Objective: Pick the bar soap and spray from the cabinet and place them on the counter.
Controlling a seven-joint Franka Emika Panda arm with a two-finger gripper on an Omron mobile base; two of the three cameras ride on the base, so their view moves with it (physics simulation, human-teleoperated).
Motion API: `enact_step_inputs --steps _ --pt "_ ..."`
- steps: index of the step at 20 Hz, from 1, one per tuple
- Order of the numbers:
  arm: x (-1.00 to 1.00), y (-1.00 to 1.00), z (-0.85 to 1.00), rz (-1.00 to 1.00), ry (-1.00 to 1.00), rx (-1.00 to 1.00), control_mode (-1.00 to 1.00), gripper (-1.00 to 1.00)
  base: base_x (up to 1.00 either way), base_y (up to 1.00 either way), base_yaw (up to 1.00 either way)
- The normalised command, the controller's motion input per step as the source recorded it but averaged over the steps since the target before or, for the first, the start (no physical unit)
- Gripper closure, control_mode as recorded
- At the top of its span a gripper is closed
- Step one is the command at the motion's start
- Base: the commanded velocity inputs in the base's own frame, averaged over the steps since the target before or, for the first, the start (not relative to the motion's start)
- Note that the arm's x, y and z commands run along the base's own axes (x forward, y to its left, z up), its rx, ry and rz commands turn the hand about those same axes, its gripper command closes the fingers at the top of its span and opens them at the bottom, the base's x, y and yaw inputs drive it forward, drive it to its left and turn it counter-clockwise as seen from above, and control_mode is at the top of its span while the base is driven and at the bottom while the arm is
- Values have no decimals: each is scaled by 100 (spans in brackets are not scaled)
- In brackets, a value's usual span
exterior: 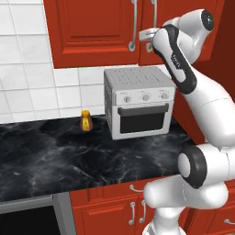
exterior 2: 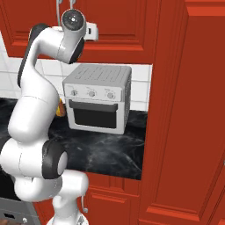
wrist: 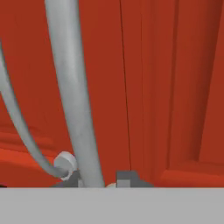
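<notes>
The tool (wrist: 99,180) is pinched on the right-hand curved silver handle (wrist: 72,87) of the closed red wall cabinet (exterior: 94,32), above the toaster oven (exterior: 140,103) on the black bench (exterior: 69,156)

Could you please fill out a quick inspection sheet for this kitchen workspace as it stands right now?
Surface: black marble-look counter, mostly bare.
Job's things: red wall cabinet, doors closed; soap and spray nothing seen.
Clutter: grey toaster oven on the counter against the wall; small orange bottle to its left.
Grippers: gripper shut on the right-hand door handle, near its lower end.
Cables: nothing seen.
Surroundings: white tiled wall, tall red panel to the right, red lower cabinets below.
</notes>
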Motion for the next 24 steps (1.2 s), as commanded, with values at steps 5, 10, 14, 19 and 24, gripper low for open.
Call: enact_step_inputs --steps 5,10,14,19,24 --pt "-67 -28 0 3 -14 -3 -100 100 0 0 0" --pt "-70 -31 0 0 -18 -5 -100 100 0 0 0" --pt "-55 -46 0 0 -9 -3 -100 100 0 0 0" --pt "-41 -47 0 2 -2 -1 -100 100 0 0 0" --pt "-22 -36 0 4 0 0 -100 100 0 0 0"
